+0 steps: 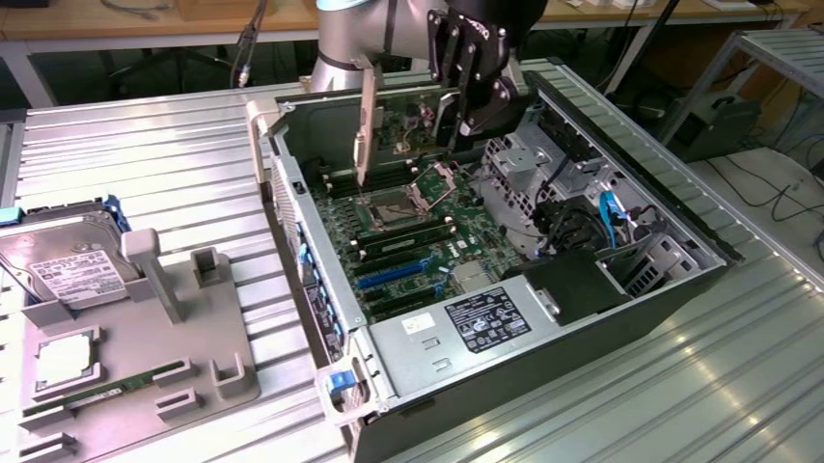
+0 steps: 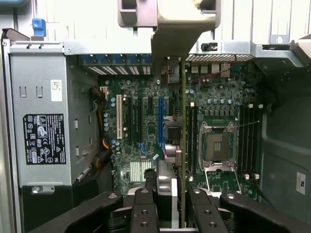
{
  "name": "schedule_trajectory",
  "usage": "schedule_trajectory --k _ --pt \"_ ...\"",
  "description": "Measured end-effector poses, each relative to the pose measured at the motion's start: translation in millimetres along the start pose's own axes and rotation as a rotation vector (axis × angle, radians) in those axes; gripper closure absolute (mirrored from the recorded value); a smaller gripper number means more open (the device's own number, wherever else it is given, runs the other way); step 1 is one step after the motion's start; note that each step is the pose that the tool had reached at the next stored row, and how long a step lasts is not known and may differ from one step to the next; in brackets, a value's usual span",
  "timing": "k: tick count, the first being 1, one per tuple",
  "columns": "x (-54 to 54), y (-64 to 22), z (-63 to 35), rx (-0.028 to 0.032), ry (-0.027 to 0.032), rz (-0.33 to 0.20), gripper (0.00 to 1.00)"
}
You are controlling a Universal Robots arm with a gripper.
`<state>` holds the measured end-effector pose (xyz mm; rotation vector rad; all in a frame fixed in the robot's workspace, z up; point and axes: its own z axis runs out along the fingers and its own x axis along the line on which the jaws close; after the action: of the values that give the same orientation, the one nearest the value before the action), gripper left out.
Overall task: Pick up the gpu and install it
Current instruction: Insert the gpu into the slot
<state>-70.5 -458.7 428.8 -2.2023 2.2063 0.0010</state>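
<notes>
Gpu (image 1: 369,125) hangs edge-down over the open case's motherboard (image 2: 146,92), clamped in the gripper's (image 2: 172,204) jaws; you risk jamming it if lowered, since its edge looks offset from the blue slot (image 2: 160,121).

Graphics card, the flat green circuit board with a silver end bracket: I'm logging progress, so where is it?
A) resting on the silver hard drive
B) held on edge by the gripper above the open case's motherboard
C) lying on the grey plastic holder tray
B: the black gripper clamps the green graphics card, which hangs on edge over the motherboard of the open black computer case.
</notes>
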Motion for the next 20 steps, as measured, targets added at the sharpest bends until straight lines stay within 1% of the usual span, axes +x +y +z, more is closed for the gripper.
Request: schedule_trajectory --k 1,3,4,5,9,15,16,19,20 --pt "0.0 0.0 1.0 0.0015 0.0 0.0 0.71" --pt "0.0 0.0 3.2 0.0019 0.0001 0.0 0.71" --pt "0.1 -0.1 5.7 0.0007 -0.0002 0.0 0.71" --pt "0.1 -0.2 7.3 -0.0017 -0.0018 0.0 0.71" --pt "0.2 -0.2 11.1 -0.0071 -0.0044 0.0 0.71" --pt "0.6 -0.1 17.2 -0.0099 -0.0113 0.0 0.71" --pt "0.7 -0.1 18.3 -0.0109 -0.0122 0.0 0.71" --pt "1.5 0.0 21.6 -0.0138 -0.017 0.001 0.71" --pt "1.8 0.0 23.1 -0.0147 -0.0174 0.001 0.71"
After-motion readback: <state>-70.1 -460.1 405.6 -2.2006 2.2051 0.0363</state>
